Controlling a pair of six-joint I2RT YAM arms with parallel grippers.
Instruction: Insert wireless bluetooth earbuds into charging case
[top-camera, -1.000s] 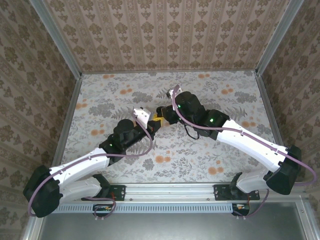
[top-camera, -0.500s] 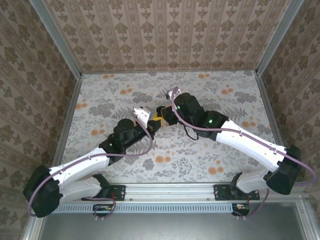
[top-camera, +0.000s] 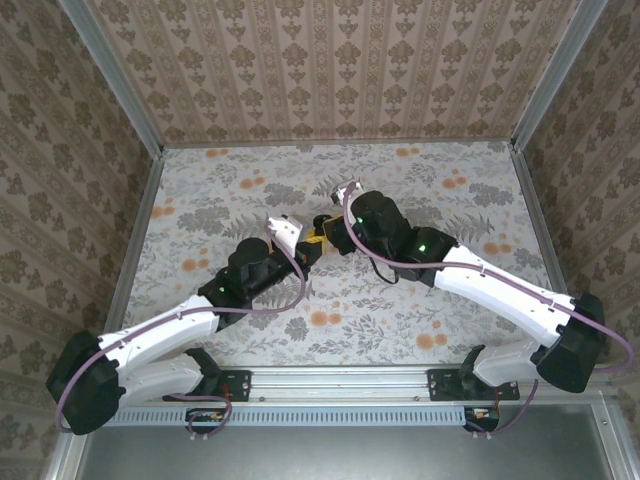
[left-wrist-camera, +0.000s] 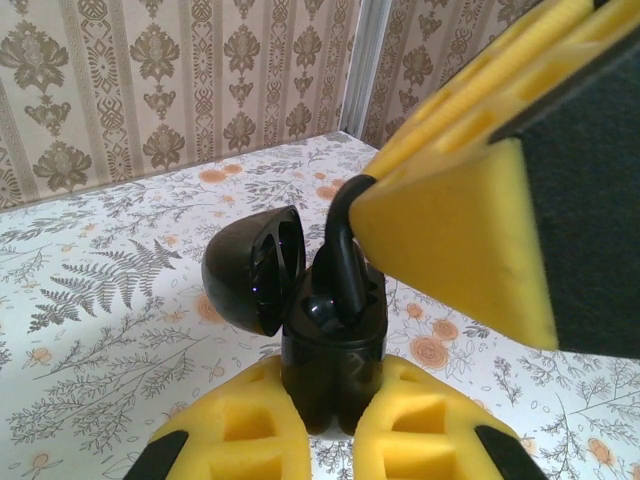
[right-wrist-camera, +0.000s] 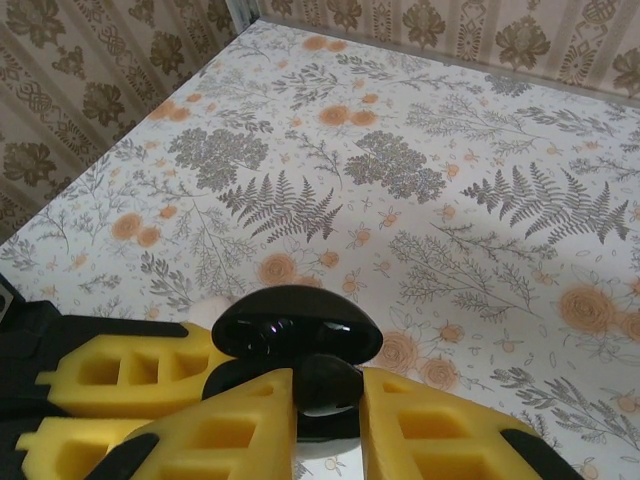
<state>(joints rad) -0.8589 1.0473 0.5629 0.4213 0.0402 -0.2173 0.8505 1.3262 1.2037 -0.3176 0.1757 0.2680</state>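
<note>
The left tool (left-wrist-camera: 335, 400) and right tool (right-wrist-camera: 325, 400) meet at the middle of the counter (top-camera: 230, 180), well apart from the walls (top-camera: 330, 70), bare surface all round. The left tool clamps the upright charging case (left-wrist-camera: 330, 350) at its base, lid (left-wrist-camera: 250, 270) open sideways; the right tool pinches an earbud (left-wrist-camera: 345, 250), stem near vertical, lower end in the case. The left wrist view shows that entry; the right wrist view looks into the lid's hollow, the bud mostly hidden.

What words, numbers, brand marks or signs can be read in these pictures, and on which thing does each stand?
None can be read.
The black charging case, its open lid and the earbud show no marking, nor do the yellow pads.
The table cover and walls carry only floral patterns.
</note>
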